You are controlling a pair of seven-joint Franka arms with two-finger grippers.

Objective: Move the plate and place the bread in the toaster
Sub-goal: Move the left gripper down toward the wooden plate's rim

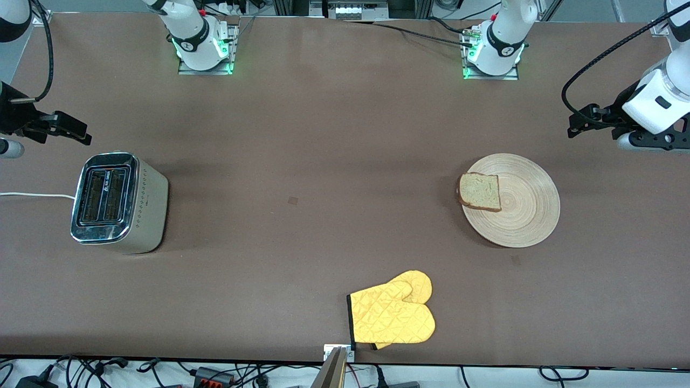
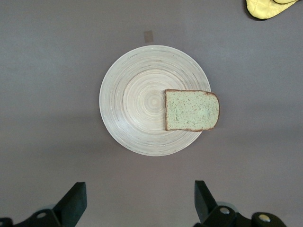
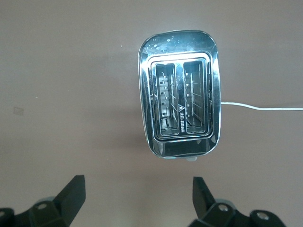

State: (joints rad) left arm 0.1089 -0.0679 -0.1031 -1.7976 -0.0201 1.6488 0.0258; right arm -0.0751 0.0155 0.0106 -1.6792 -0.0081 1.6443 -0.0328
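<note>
On plate [image 1: 525,215] edge: bread [image 1: 479,191], left end effector [image 2: 137,201] open above; right end effector [image 3: 137,198] open over toaster [image 1: 116,202].

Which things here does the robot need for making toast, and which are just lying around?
Needed:
- plate
- bread, lying on the plate's edge
- toaster, both slots empty

Just lying around:
- yellow oven mitts, near the table's front edge
</note>
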